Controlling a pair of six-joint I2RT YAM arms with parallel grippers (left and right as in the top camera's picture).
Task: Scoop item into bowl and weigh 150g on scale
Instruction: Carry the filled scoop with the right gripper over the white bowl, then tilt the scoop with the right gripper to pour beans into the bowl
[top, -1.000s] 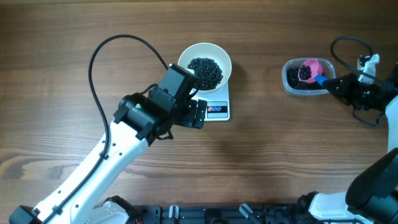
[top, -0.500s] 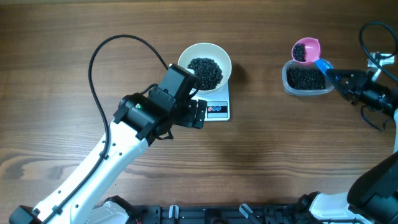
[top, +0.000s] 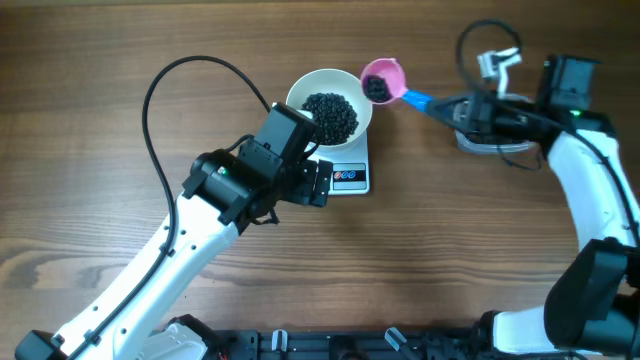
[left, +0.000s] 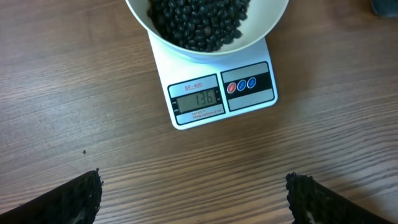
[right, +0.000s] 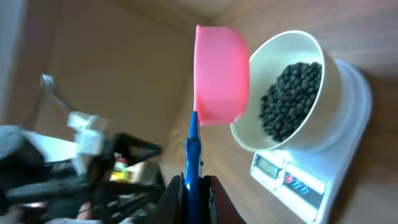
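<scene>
On the wooden table (top: 450, 250), left of centre, you have the white square scale (top: 347, 176) with the round white bowl (top: 329, 92) sitting on its platform; the bowl holds a dark heap of tiny black beads (top: 331, 116), and it overhangs the scale's back edge in the overhead view; in the left wrist view the grey display (left: 198, 99) reads 136, with three small round buttons (left: 241, 85), one red and two blue, just beside it on the front edge. Your left gripper (top: 318, 185) hangs over the table at the scale's front left corner with its jaws spread wide and nothing between them; the left wrist camera shows the two dark fingertips (left: 78, 198) far apart at the bottom corners, looking straight at the display. Your right gripper (top: 455, 108) reaches in from the right with its jaws pressed together on the blue handle (top: 420, 100) of a pink scoop (top: 382, 80); the scoop cup sits just beside the bowl's right rim, and it carries a small load of the same black beads; whether cup and rim touch you cannot tell from above. In the right wrist view the pink cup overlaps the near rim of the bowl, with the thin blue handle running straight back between the fingers (right: 214, 200). A black cable (top: 170, 90) loops over the table behind the left arm.
</scene>
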